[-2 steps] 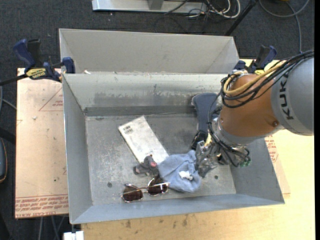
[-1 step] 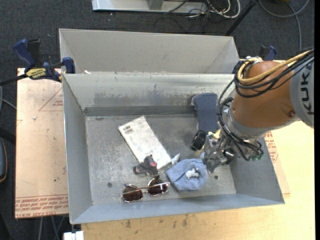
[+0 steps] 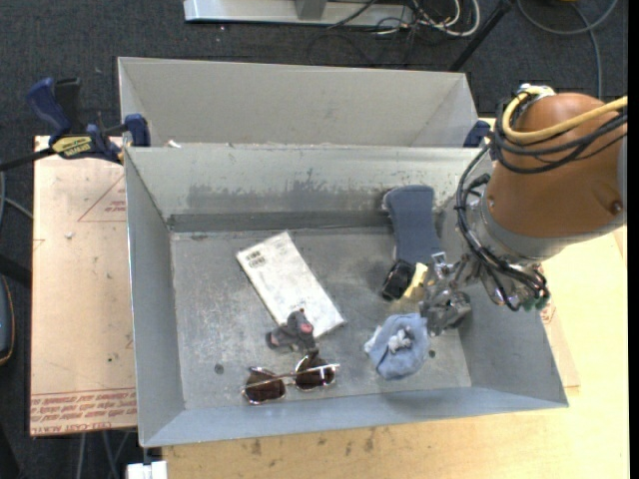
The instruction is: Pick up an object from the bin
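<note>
Your grey metal bin [image 3: 210, 297] holds a handful of loose things, all toward its middle and right. The arm, under its orange cover [image 3: 559, 168], comes in over the right wall, and the gripper [image 3: 444, 305] hangs low on the bin's right side. You cannot tell from this view whether it is open or closed, and nothing can be seen in its grip.

The white flat packet [image 3: 290, 282] lies tilted near the centre. A blue-grey pouch [image 3: 412, 223] rests against the back wall, above the gripper. The sunglasses [image 3: 290, 379] lie at the front edge. A pale blue fuzzy cloth lump [image 3: 397, 347] sits just beside the gripper, towards the front left of it. A small black and yellow piece [image 3: 399, 279] lies close on the gripper's left. A small dark reddish piece [image 3: 293, 330] touches the packet's lower corner.
</note>
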